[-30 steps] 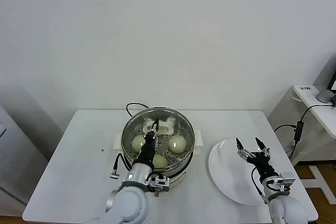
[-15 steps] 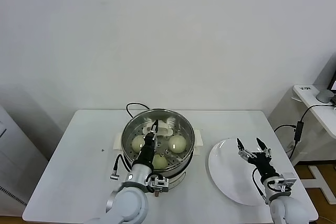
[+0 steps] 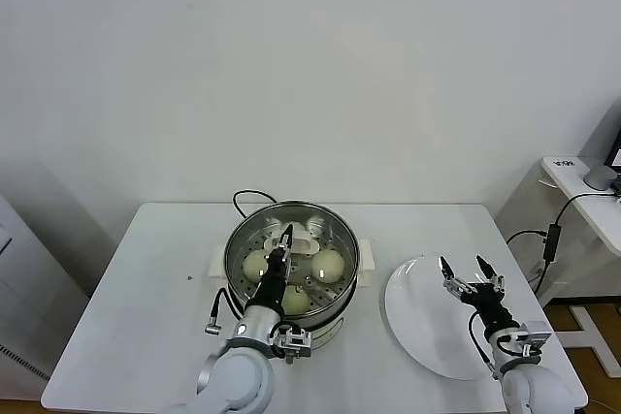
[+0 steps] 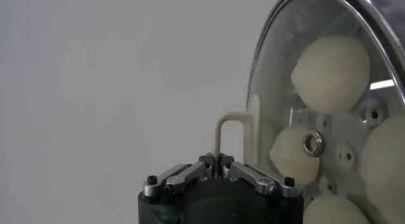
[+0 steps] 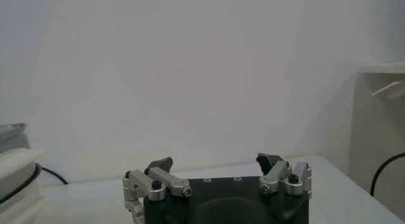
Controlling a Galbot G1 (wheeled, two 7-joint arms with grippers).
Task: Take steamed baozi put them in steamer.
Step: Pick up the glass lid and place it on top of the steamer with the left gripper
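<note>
Fingers (image 4: 219,161) pinched on lid handle (image 4: 231,127) atop steamer (image 3: 243,239)

I see the left arm reaching forward from the body, forearm angled up and away, wrist in line with it. The left gripper (image 3: 286,233) points away from the body, its fingers (image 4: 219,162) pressed together. The right arm sits low at the right, forearm raised, wrist tilted upward. The right gripper (image 3: 464,268) has its two fingers spread wide, holding nothing.
</note>
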